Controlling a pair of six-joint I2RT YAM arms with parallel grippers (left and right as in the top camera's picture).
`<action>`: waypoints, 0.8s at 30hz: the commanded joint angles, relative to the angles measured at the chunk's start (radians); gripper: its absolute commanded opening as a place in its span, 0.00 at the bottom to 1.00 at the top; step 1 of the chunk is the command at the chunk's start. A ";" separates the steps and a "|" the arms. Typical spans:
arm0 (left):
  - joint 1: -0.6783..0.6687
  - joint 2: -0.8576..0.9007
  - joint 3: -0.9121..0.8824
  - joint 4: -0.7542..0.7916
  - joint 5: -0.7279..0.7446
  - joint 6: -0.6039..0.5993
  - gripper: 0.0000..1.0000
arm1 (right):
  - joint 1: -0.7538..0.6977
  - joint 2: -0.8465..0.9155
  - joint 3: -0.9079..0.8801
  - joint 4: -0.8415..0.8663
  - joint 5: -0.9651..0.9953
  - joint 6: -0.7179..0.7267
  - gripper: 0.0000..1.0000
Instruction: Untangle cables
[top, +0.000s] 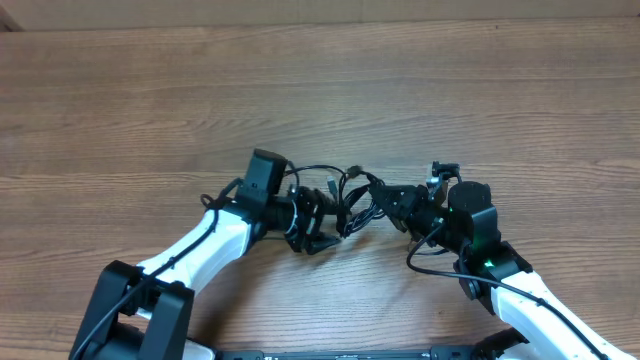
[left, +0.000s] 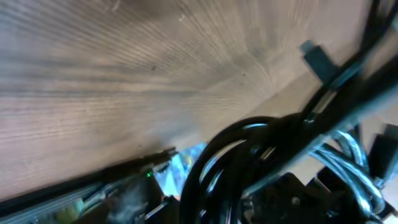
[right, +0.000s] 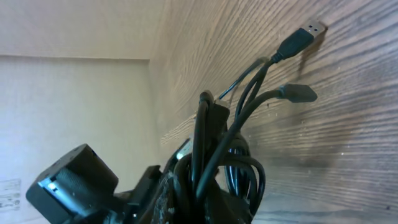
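Observation:
The cables (top: 345, 195) are a bunch of thin black cords hanging between my two grippers at the middle of the wooden table. My left gripper (top: 318, 222) is closing around the bunch from the left and my right gripper (top: 385, 198) holds it from the right, almost touching. In the left wrist view the black loops (left: 249, 155) fill the jaws and a small dark plug (left: 318, 61) sticks out. In the right wrist view the cords (right: 236, 124) rise from the jaws, ending in a silver USB tip (right: 314, 28) and a dark plug (right: 300, 93) near the tabletop.
The wooden tabletop (top: 320, 90) stretches all around. My left arm's white link (top: 200, 245) and my right arm's thicker black wire (top: 440, 265) lie toward the front edge. The left arm's black wrist (right: 68, 180) shows in the right wrist view.

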 joint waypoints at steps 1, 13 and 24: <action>-0.031 0.013 -0.002 0.003 -0.025 -0.134 0.34 | -0.006 -0.023 0.031 0.010 -0.027 0.053 0.04; 0.082 0.013 -0.001 0.006 -0.236 0.607 0.04 | -0.006 -0.023 0.031 -0.185 -0.063 -0.072 0.10; 0.117 0.013 -0.001 0.007 -0.084 1.167 0.04 | -0.008 -0.023 0.031 -0.229 -0.024 -0.177 0.59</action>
